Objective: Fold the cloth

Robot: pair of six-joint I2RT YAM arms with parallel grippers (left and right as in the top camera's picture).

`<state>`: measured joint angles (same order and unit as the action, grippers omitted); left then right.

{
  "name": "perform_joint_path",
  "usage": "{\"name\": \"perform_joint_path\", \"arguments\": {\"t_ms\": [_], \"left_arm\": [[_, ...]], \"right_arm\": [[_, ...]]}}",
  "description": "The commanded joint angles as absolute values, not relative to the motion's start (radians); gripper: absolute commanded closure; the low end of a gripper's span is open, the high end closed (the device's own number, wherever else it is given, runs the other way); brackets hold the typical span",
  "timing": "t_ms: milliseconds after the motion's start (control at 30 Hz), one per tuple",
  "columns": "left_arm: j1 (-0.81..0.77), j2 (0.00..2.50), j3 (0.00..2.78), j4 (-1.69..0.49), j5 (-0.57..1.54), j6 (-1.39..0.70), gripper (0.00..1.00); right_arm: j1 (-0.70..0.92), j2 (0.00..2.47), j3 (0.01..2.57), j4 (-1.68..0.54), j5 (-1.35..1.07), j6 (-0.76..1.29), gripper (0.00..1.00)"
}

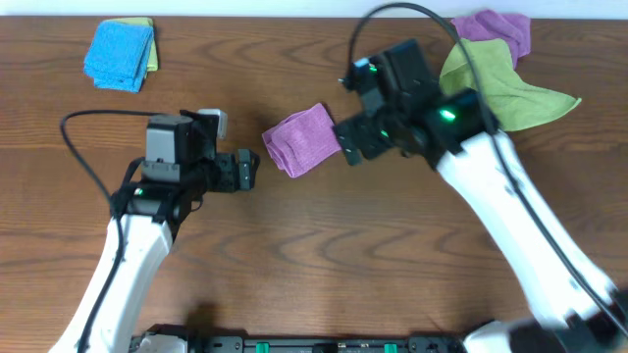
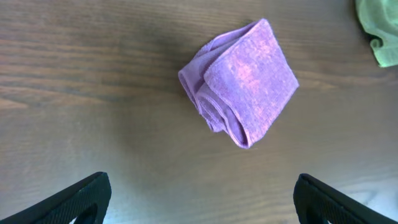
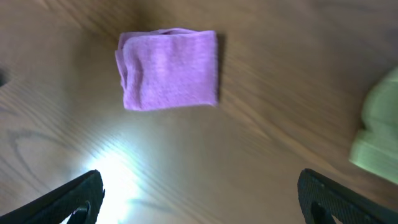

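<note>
Overhead view gives you one lilac cloth (image 1: 301, 139), folded into a small thick square (layered edges showing towards the left arm), lying on the wooden table (image 1: 324, 245) between the left gripper (image 1: 249, 169) and right gripper (image 1: 347, 143), both spread wide and empty.

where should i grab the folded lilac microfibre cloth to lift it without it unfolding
Probably the layered edge of the folded lilac microfibre cloth, where the stacked folds show, on the side facing the left gripper. Come in from that side, low over the wooden table, jaws spanning the whole stack, so every layer gets pinched together.
</note>
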<state>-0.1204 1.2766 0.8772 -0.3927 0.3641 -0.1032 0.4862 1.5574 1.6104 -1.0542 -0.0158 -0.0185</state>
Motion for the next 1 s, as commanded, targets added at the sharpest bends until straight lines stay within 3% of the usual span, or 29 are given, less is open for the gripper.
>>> {"name": "perform_joint_path", "arguments": {"t_ms": [0, 300, 533, 967], "left_arm": [[-0.118, 1.356, 0.878, -0.332, 0.387, -0.162, 0.05], [-0.131, 1.636, 0.878, -0.043, 0.540, -0.357, 0.05], [-0.138, 1.793, 0.878, 0.051, 0.559, -0.513, 0.05], [-0.172, 1.919, 0.878, 0.146, 0.655, -0.622, 0.05]], "right_arm": [[0.482, 1.423, 1.512, -1.061, 0.078, 0.007, 0.01], [0.365, 1.024, 0.994, -0.831, 0.015, 0.034, 0.01], [0.286, 1.027, 0.984, -0.833, -0.037, 0.037, 0.01], [0.267, 1.047, 0.984, -0.822, -0.061, 0.048, 0.01]]}}
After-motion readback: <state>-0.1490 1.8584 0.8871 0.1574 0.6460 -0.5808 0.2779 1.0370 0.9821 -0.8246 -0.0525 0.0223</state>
